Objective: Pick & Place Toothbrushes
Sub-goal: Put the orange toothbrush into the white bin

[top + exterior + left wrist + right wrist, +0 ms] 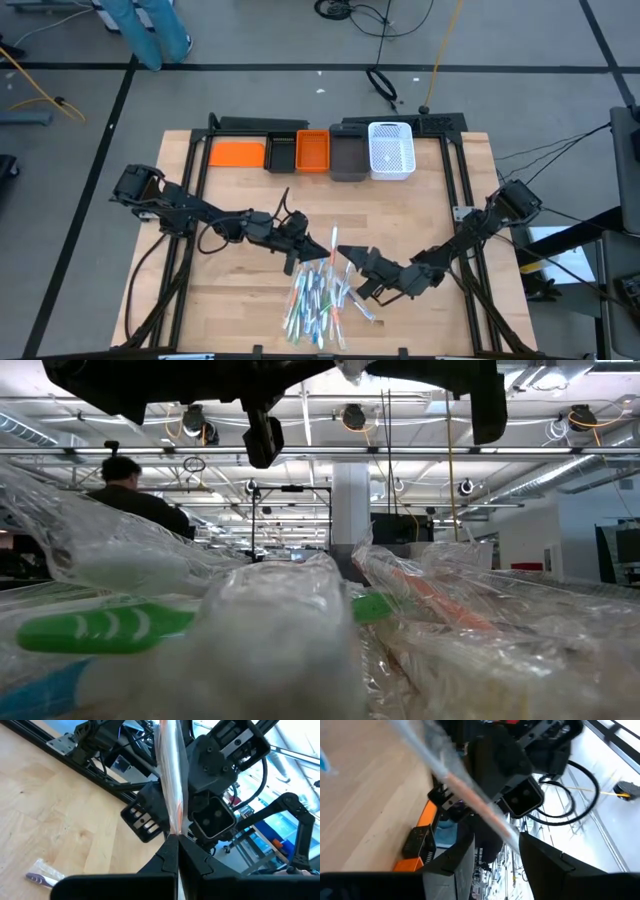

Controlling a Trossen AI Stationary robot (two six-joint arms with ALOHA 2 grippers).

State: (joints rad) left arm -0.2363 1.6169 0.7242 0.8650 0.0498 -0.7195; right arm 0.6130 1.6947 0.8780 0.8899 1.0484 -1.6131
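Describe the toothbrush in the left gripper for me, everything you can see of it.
The toothbrush is a slim stick sealed in a shiny, crinkled clear wrapper, with a pinkish-orange tint showing through. The left gripper is shut on one end, holding it off the table near the loose pile. Its other end points toward the trays, close to the right gripper's open fingers; contact there is unclear.

From where I stand, nothing here can be read: no word, brand, number or sign comes clear on anything in sight.
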